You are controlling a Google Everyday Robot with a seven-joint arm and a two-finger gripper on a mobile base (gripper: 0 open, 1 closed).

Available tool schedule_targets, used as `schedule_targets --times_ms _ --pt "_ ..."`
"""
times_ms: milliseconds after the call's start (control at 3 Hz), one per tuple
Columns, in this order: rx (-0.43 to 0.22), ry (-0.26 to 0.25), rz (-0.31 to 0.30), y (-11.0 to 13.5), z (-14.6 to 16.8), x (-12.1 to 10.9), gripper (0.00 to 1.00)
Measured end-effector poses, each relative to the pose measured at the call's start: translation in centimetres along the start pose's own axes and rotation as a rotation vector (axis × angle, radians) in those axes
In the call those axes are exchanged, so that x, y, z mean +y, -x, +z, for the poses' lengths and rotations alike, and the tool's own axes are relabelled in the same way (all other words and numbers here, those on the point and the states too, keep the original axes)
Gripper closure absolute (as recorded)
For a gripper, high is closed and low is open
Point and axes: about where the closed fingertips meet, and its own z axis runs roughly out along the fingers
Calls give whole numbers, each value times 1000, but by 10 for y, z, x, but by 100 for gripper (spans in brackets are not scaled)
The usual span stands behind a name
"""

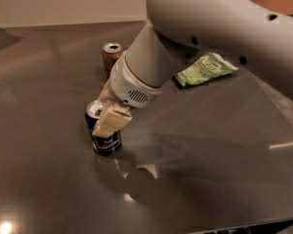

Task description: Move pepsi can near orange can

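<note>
Short navy-blue pepsi can (pixel 107 142) upright on dark grey surface (pixel 215 150), well in front of brownish-orange can (pixel 111 58). Pincer (pixel 106 120) down over blue can; clamped or spread: cannot tell.

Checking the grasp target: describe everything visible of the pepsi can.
The pepsi can is a short, dark navy drinks can, metal by its look, with a silver top. It stands upright on the glossy dark table. The pincer is down at it and covers its upper front, so only part of the top and the lower body show. The orange can stands apart behind it.
</note>
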Motion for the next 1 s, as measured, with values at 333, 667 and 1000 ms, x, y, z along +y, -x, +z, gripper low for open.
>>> schedule_targets --times_ms 333,667,1000 --pt "4 -16 19 2 -13 -20 87" --pt "15 -59 44 9 -31 -54 100" --pt "27 -124 70 13 -41 -92 100"
